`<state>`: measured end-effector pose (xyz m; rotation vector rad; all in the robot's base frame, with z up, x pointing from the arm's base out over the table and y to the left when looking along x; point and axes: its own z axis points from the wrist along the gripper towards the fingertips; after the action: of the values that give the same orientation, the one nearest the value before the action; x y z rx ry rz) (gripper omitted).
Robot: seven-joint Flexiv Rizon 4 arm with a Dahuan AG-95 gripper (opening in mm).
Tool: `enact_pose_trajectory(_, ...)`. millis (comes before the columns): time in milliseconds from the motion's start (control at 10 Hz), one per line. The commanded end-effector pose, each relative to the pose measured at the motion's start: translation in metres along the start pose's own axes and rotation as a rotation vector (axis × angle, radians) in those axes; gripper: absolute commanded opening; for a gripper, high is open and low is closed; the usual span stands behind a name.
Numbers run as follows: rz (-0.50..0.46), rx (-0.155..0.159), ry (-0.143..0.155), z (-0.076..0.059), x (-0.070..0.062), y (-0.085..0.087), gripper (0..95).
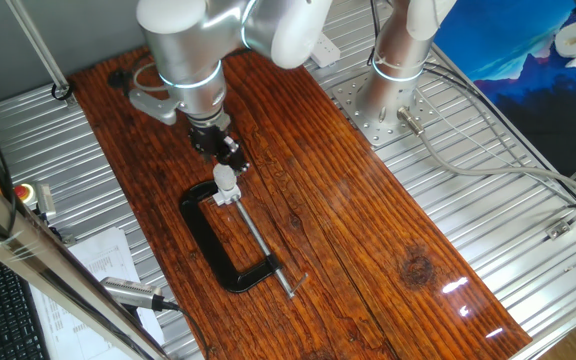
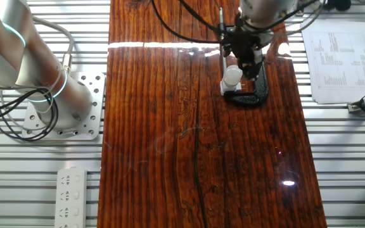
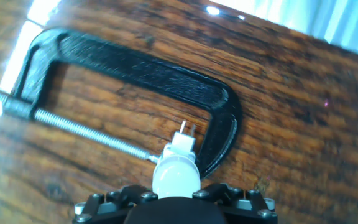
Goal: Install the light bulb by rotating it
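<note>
Left of centre in one fixed view, the gripper (image 1: 224, 160) hangs over the light bulb (image 1: 226, 181), which sits on a small white socket (image 1: 227, 195) held in a black C-clamp (image 1: 220, 240) on the wooden table (image 1: 368, 250). From the hand view, the bulb (image 3: 175, 176) lies just beyond the fingertips; they do not pinch it. Seemingly the screwing-in step: next, a firm grip and twist about the bulb's axis.

Dark wooden tabletop (image 1: 368, 240), ribbed metal bench (image 1: 488, 160), glare spots
</note>
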<state>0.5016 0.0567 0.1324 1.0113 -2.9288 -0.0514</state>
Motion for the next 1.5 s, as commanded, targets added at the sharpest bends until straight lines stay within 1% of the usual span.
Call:
enact_pose_trajectory(100, -1.078, 0.025, 0.015, -0.001, -0.007, 0.014, 76.0)
enact_pose_trajectory(200, -1.208, 0.028, 0.024, 0.000, -0.009, 0.016, 76.0)
enact_pose_trajectory(300, -1.275, 0.031, 0.028, 0.000, -0.009, 0.018, 76.0)
enact_pose_trajectory(400, -1.372, 0.043, 0.036, 0.002, -0.011, 0.020, 76.0)
enact_pose_trajectory(500, -1.422, 0.045, 0.037, 0.004, -0.012, 0.022, 76.0)
enact_pose_trajectory(600, -1.444, 0.047, 0.037, 0.005, -0.012, 0.023, 76.0)
enact_pose_trajectory(700, -1.535, 0.055, 0.041, 0.008, -0.014, 0.027, 57.0)
enact_pose_trajectory(800, -1.598, 0.068, 0.052, 0.012, -0.013, 0.029, 57.0)
enact_pose_trajectory(900, -1.612, 0.074, 0.055, 0.013, -0.013, 0.029, 57.0)
enact_pose_trajectory(1000, -1.644, 0.092, 0.056, 0.016, -0.011, 0.029, 57.0)
enact_pose_trajectory(1100, -1.651, 0.110, 0.055, 0.016, -0.010, 0.029, 57.0)
enact_pose_trajectory(1200, -1.678, 0.124, 0.061, 0.016, -0.010, 0.028, 57.0)
enact_pose_trajectory(1400, -1.714, 0.127, 0.063, 0.017, -0.009, 0.026, 57.0)
enact_pose_trajectory(1500, -1.717, 0.130, 0.060, 0.017, -0.007, 0.022, 57.0)
